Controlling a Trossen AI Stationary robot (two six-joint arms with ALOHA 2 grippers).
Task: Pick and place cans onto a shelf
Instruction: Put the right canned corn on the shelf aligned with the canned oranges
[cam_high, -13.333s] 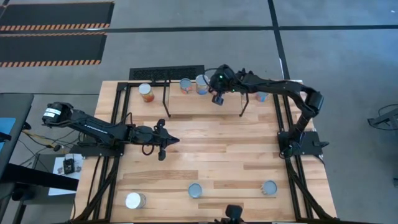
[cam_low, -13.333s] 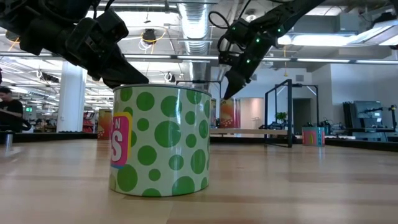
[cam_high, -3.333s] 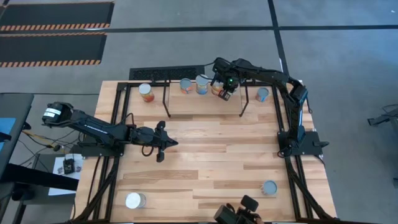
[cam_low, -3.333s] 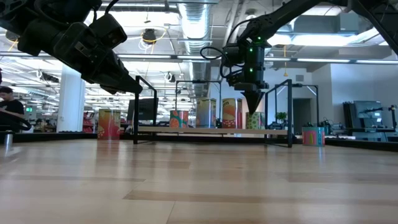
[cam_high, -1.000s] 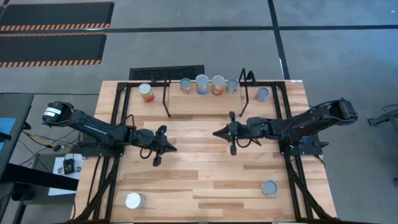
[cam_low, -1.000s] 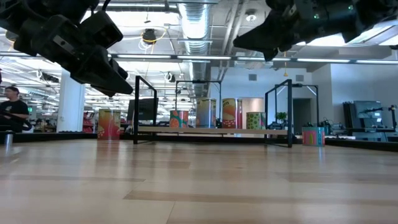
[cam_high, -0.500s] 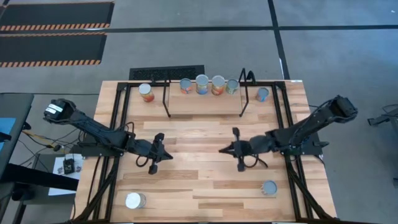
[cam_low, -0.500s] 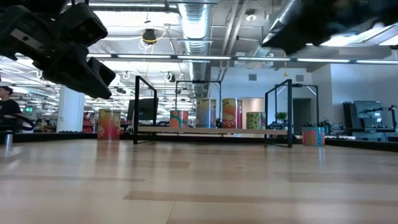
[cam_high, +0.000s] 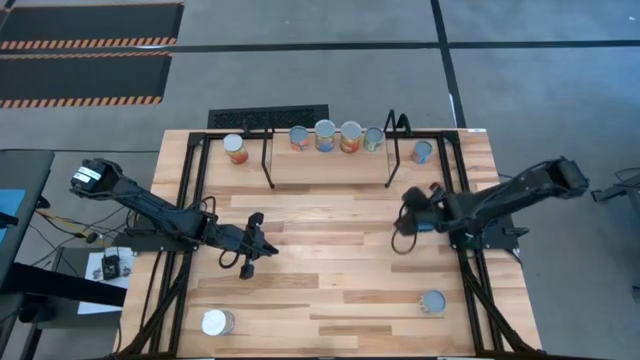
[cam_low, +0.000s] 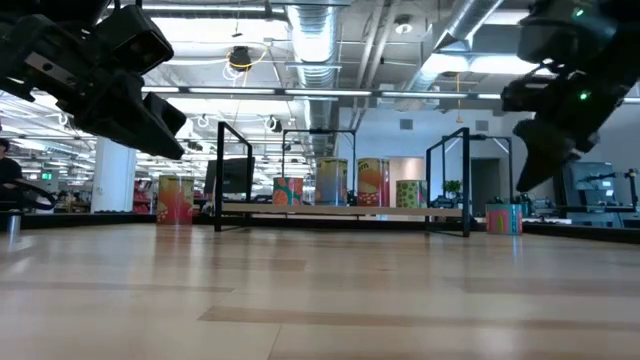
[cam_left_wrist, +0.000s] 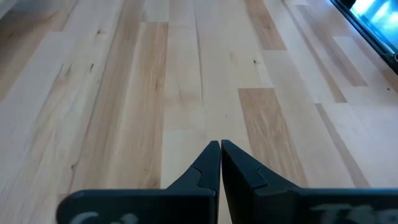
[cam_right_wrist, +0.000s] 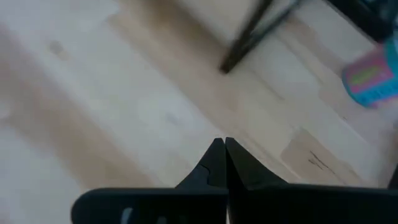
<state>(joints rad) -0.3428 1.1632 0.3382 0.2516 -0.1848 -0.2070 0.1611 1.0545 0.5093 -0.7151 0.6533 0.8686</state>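
Observation:
The shelf (cam_high: 330, 168) stands at the table's far edge, and several cans (cam_high: 337, 136) stand upright in a row on it; the low view shows the row (cam_low: 331, 183) too. One can (cam_high: 235, 149) stands on the table left of the shelf, another (cam_high: 423, 151) right of it. Two more cans stand near the front edge, at the left (cam_high: 216, 322) and the right (cam_high: 433, 301). My left gripper (cam_high: 270, 246) hangs shut over the table's left middle (cam_left_wrist: 220, 145). My right gripper (cam_high: 399, 238) is shut too, pointing down over the right middle (cam_right_wrist: 221, 142).
Black frame rails (cam_high: 190, 200) run along both sides of the table. A shelf leg (cam_right_wrist: 249, 37) and the blue can (cam_right_wrist: 372, 78) show ahead of my right gripper. Bare wood (cam_high: 330, 270) lies between the two grippers and the front cans.
My right gripper has drawn back from the table's centre toward the right edge and has tipped from nearly level to pointing down. My left gripper has swung a little toward the near edge. The green-dotted can has moved from the front middle onto the shelf; the other cans have kept still.

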